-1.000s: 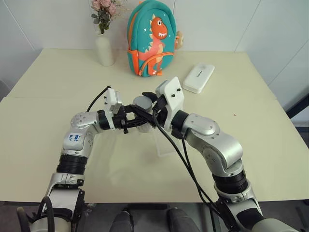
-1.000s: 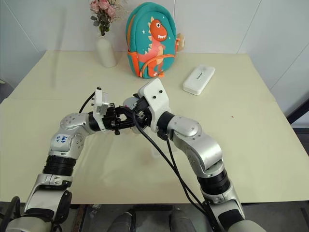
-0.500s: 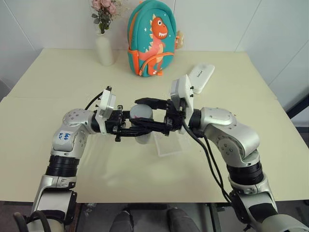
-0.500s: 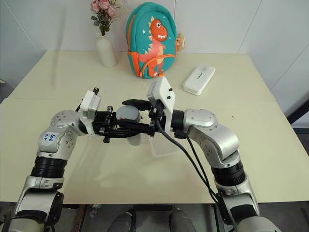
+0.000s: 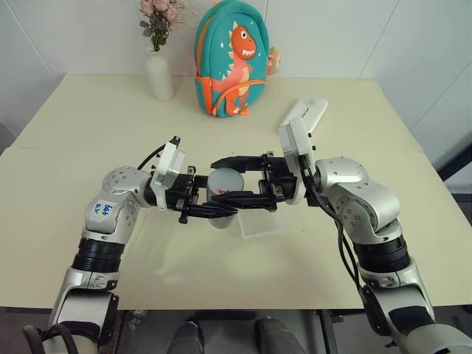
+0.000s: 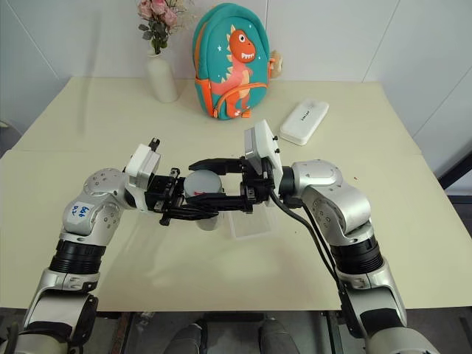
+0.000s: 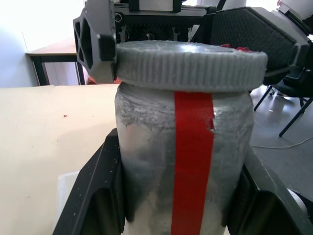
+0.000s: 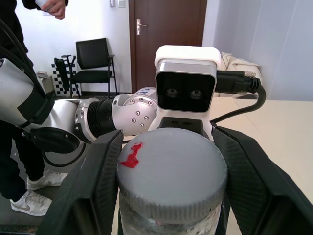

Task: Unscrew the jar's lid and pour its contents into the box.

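- Left gripper (image 5: 214, 209) is clamped on the jar (image 5: 223, 193) body, holding it upright over the table (image 5: 88, 221), just beside the clear box (image 5: 259, 223).
- Right gripper (image 5: 240, 179) has its fingers narrow around the grey lid (image 7: 188, 63), which sits on the jar.
- Jar walls look cloudy, red stripe down the side; can't make out the contents. Can't tell what's in the box either.
- Since a second ago both arms pulled back toward the robot, and the right wrist swung round.
- Both grippers now point level, facing each other.
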